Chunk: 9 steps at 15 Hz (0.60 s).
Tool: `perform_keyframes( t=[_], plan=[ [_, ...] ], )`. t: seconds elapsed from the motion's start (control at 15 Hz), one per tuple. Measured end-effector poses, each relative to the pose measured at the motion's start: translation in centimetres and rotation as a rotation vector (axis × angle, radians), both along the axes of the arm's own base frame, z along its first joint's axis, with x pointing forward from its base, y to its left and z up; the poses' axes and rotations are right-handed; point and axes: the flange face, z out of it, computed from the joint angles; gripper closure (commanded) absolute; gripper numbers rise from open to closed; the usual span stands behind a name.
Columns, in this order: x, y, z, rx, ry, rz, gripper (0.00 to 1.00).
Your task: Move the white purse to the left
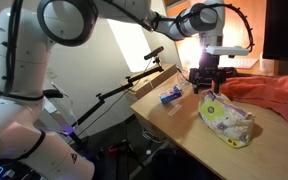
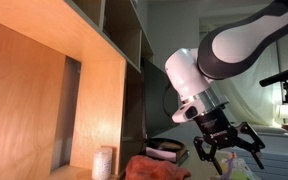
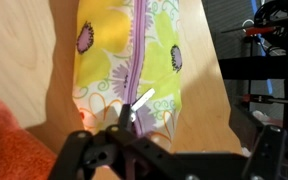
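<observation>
The white purse (image 1: pixel 227 120) sits upright on the wooden table (image 1: pixel 184 125), a soft oblong pouch with small coloured print. In the wrist view it (image 3: pixel 124 50) shows yellow and purple flowers, with a zipper down its middle and a silver zipper pull (image 3: pixel 144 100). My gripper (image 1: pixel 209 78) hangs above the table just beyond the purse's far end, fingers spread open and empty. It also shows open in an exterior view (image 2: pixel 227 148). In the wrist view my gripper (image 3: pixel 171 148) sits over the purse's near end and bare wood, not touching it.
A large orange-pink cloth (image 1: pixel 269 95) lies beside the purse and shows in the wrist view (image 3: pixel 4 130). A small blue packet (image 1: pixel 171 96) lies near the table edge. A wooden shelf unit (image 2: pixel 74 70) stands nearby. Dark tripod stands (image 1: pixel 124 85) stand off the table edge.
</observation>
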Motion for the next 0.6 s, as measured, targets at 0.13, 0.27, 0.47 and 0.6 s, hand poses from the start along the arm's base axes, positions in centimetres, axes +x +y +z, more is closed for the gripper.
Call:
perform_keyframes(
  t=[0.13, 0.27, 0.47, 0.6],
  plan=[
    [-0.8, 0.7, 1.0, 0.003, -0.025, 0.025, 0.00],
    [-1.8, 1.0, 1.7, 0.005, -0.032, 0.036, 0.00],
    [-2.7, 0.9, 1.9, 0.001, -0.023, 0.041, 0.00],
    [-2.7, 0.9, 1.7, 0.000, -0.024, 0.039, 0.00]
  ],
)
